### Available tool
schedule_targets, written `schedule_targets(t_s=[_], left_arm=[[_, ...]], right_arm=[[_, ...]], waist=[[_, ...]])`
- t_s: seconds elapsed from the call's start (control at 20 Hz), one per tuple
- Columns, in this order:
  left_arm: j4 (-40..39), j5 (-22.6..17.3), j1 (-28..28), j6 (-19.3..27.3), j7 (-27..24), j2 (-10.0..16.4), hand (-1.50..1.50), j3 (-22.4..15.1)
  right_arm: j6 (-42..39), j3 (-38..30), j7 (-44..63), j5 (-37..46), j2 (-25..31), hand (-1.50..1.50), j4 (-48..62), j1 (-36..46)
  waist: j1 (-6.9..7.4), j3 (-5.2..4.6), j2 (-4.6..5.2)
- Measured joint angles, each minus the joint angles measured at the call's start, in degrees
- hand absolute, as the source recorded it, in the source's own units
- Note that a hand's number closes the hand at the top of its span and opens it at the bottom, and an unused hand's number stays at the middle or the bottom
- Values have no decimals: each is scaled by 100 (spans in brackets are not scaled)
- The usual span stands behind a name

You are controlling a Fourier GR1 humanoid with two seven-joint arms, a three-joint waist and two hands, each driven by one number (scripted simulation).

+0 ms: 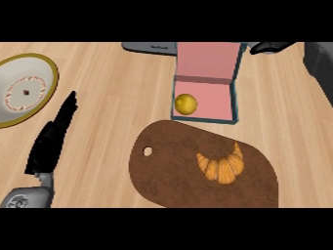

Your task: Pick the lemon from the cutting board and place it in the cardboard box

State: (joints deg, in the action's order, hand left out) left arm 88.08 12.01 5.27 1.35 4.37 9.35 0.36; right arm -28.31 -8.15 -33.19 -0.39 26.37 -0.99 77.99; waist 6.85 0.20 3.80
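Observation:
The yellow lemon (185, 104) lies inside the cardboard box (233, 105), in its near left corner. The box has a pink inside, a teal rim and its lid folded back. The brown cutting board (176, 178) sits just in front of the box and carries only a croissant (223, 166). My right hand (270, 47) shows small at the top, beyond the box's far right corner, with fingers relaxed and nothing in them; its grey forearm (329, 78) runs down the right edge. My left hand (52, 139) rests at the left, fingers straight, apart from everything.
A white plate (48, 68) with a yellow rim sits at the far left. A grey object (151, 48) lies at the counter's back edge, left of the box's lid. Bare wooden counter lies between the plate and the box.

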Motion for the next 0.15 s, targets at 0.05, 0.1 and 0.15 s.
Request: schedule_targets(t_s=[0.05,0.1,0.15], left_arm=[[18,11,2,-1,-7,-17,0,-30],[24,12,26,-2,-8,-16,0,-32],[38,28,41,-9,-8,-9,0,-49]], right_arm=[[-56,-26,36,-25,118,-150,-12,3],[-113,-38,67,-36,234,-150,-28,-11],[-167,-38,93,-36,323,-150,-50,-32]], waist=[[29,3,14],[49,6,32],[75,10,47]])
